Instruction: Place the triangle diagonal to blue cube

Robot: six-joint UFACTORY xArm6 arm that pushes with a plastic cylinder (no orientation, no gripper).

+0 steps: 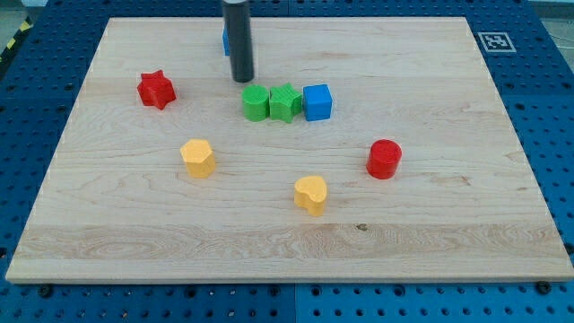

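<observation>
Smooth dark rod, my tip on grained wood — tool absent, blue cube rightward.

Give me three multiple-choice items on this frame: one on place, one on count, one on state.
1. Where is my tip relative to the green blocks?
A. toward the view's top and a little left of them
B. at the view's bottom right of them
C. between them

2. How many yellow blocks lie on the board?
A. one
B. two
C. three

3. How do the blue cube and its green neighbour sit?
A. stacked
B. far apart
C. side by side in a row, touching or nearly so

Answers:
1 A: the rod ends above the left green block.
2 B: one at centre left, one lower centre.
3 C: no clear gap shows between them.
</observation>
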